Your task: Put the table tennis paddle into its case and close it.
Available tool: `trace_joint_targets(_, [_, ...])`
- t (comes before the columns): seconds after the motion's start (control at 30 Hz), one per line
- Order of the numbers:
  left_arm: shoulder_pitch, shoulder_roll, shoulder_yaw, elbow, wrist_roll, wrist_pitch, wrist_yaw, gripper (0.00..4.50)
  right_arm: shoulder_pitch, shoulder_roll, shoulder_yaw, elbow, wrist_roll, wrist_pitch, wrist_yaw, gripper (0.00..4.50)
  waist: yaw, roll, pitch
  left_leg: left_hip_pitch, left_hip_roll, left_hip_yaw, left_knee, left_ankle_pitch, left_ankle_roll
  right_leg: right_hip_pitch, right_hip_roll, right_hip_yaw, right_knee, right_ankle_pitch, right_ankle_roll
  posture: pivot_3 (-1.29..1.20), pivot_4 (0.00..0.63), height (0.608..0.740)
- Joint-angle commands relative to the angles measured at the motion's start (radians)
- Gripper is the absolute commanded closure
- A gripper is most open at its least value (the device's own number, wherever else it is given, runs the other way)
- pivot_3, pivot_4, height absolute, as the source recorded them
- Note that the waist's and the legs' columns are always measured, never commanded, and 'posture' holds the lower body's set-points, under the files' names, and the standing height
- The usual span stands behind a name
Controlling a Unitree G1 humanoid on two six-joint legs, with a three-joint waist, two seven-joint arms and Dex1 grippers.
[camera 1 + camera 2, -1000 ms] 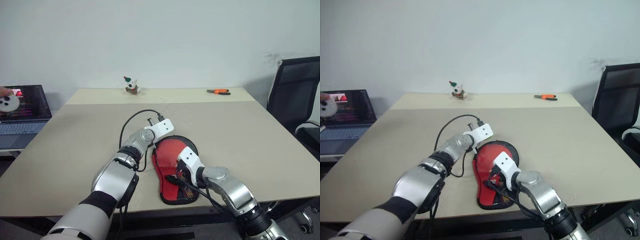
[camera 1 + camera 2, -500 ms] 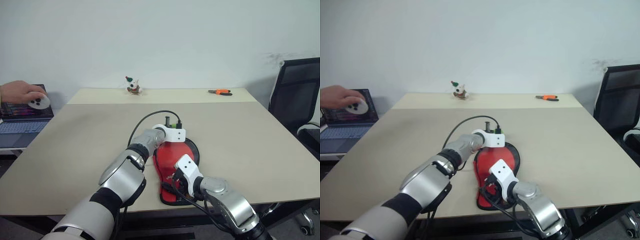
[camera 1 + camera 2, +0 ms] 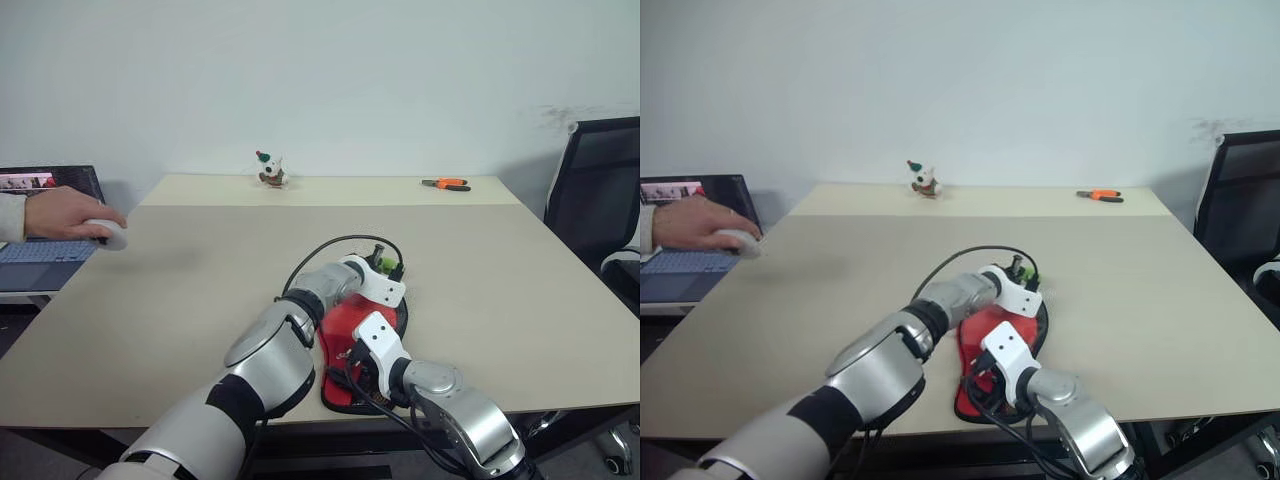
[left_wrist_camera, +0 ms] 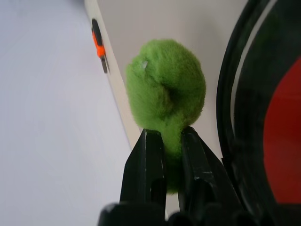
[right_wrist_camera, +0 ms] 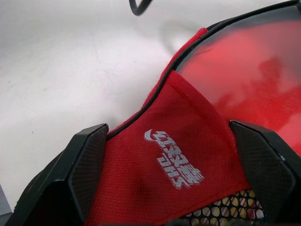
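Note:
The case (image 3: 352, 322) lies with its cover shut over the paddle near the table's front edge, with a black zip edge (image 4: 242, 117) and a red fabric outside. The table tennis paddle's glossy red face (image 5: 244, 80) sits inside that edge. A red fabric flap with a white logo (image 5: 174, 165) and black mesh (image 5: 225, 212) cover the neck end. My left gripper (image 3: 383, 264) is at the case's far right rim. It is shut on the fuzzy green ring (image 4: 164, 96), which sits pinched between its fingertips (image 4: 148, 141). My right gripper (image 5: 167, 128) hangs open over the neck end, one finger on each side of the flap.
Orange pliers (image 3: 441, 184) and a small toy figure (image 3: 268, 170) lie at the table's far edge. A person's hand (image 3: 65, 212) rests on a white object at the left edge, beside a laptop (image 3: 30, 262). A black chair (image 3: 595, 190) stands on the right.
My left gripper has swung right along the case's far rim, rolling as it went, with the green ring in it. The person's hand came down onto the table's left edge.

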Motion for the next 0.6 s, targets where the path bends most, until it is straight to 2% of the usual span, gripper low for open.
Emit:
trace_joint_targets(0.03, [-0.062, -0.053, -0.005, -0.061, 0.0, -0.045, 0.055, 4.47, 0.075, 0.017, 0.094, 0.126, 0.04, 0.128, 0.028, 0.0, 0.0, 0.0, 0.0, 0.0, 0.0, 0.0, 0.0, 0.0, 0.0, 0.0, 0.0, 0.0, 0.0, 0.0, 0.0, 0.0, 0.15, 0.74])
trace_joint_targets(0.37, [-0.047, -0.087, 0.007, -0.062, -0.017, -0.072, 0.029, 4.47, 0.065, 0.019, 0.088, 0.135, 0.035, 0.123, 0.028, 0.0, 0.0, 0.0, 0.0, 0.0, 0.0, 0.0, 0.0, 0.0, 0.0, 0.001, 0.0, 0.0, 0.0, 0.0, 0.0, 0.0, 0.15, 0.74])
trace_joint_targets(0.6, [-0.034, -0.085, 0.053, -0.059, -0.07, -0.066, -0.064, 4.47, 0.055, 0.027, 0.085, 0.139, 0.036, 0.128, 0.027, 0.0, 0.0, 0.001, 0.0, 0.001, 0.0, 0.0, 0.0, 0.0, 0.0, 0.002, 0.0, 0.0, 0.0, 0.0, 0.0, 0.0, 0.15, 0.74])
